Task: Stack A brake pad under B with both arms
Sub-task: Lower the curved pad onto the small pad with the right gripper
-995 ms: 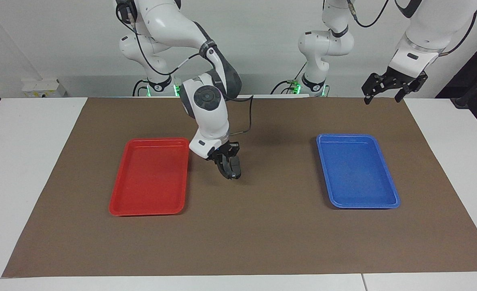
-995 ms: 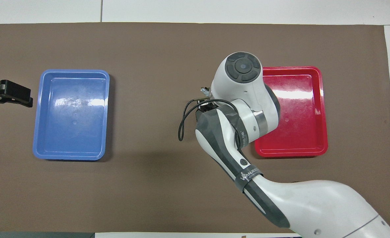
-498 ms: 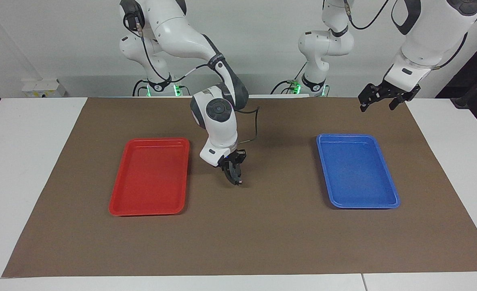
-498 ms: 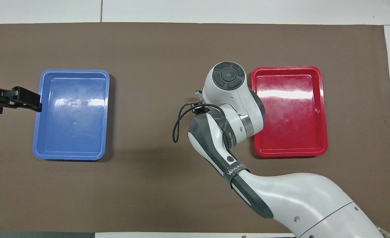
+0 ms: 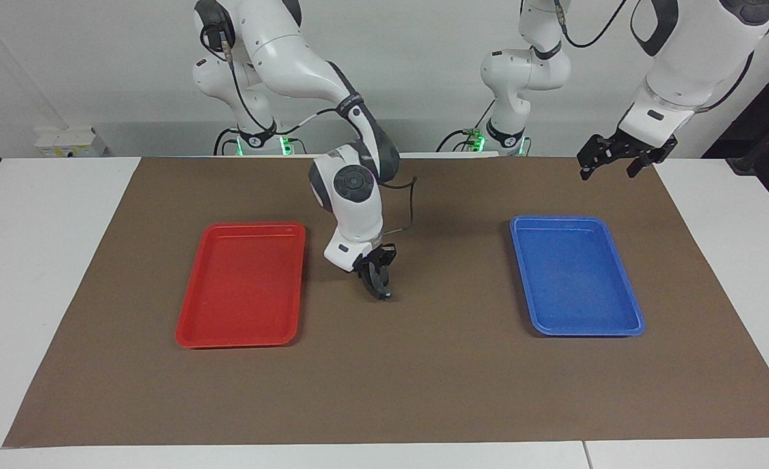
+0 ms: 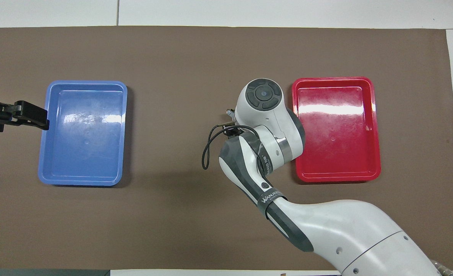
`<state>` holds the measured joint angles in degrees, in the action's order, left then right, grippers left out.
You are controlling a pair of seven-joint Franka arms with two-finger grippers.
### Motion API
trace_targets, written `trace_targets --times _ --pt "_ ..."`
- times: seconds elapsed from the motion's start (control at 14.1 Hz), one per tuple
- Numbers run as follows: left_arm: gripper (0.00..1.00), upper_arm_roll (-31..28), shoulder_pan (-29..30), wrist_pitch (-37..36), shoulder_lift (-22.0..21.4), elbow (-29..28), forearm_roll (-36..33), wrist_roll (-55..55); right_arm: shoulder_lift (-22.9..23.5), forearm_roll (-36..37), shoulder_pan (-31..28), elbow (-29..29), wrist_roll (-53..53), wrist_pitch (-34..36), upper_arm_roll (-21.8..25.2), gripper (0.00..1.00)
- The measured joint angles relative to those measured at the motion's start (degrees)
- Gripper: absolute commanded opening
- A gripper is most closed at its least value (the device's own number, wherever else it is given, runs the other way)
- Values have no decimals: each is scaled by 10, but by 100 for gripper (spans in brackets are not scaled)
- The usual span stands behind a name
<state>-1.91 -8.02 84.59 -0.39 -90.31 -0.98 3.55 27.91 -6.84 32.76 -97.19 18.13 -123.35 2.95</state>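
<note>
**Arms:** two, both white.

**Pincers:** two.
- The left pincer (image 5: 612, 163) hangs in the air near the blue tray's outer rim, toward the left arm's end of the tabletop. Its fingers are spread and nothing is between them.
- The right pincer (image 5: 381, 292) points down over bare mat between the two trays, its tips low above the mat and partly open. Whether anything is pinched between them cannot be told. In the overhead view the arm's own wrist covers it.

**Trays:** two, lying flat on the mat and well apart, about midway between the tabletop's long edges.
- One red tray (image 5: 241, 286) lies toward the right arm's end.
- One blue tray (image 5: 576, 280) lies toward the left arm's end.
- Nothing is seen inside either.

**Mat:** one brown mat (image 5: 423, 384), covering most of the tabletop (image 5: 32, 260).

**A brake pad and B:** neither can be made out in either view, so where they are cannot be told.

**Change over the last second:**
- The right arm's wrist, earlier overlapping the red tray's rim in the overhead view, has drawn partly clear of it toward the tabletop's middle.
- The right pincer now hangs more nearly upright.
- The left pincer has come down a little.
- Both trays lie as before.
</note>
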Motion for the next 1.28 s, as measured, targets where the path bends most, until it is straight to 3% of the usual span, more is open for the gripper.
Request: trace_targets --times 1.28 --pt "99 0 -1 0 0 0 1 0 -5 -14 2 -23 0 -28 -16 0"
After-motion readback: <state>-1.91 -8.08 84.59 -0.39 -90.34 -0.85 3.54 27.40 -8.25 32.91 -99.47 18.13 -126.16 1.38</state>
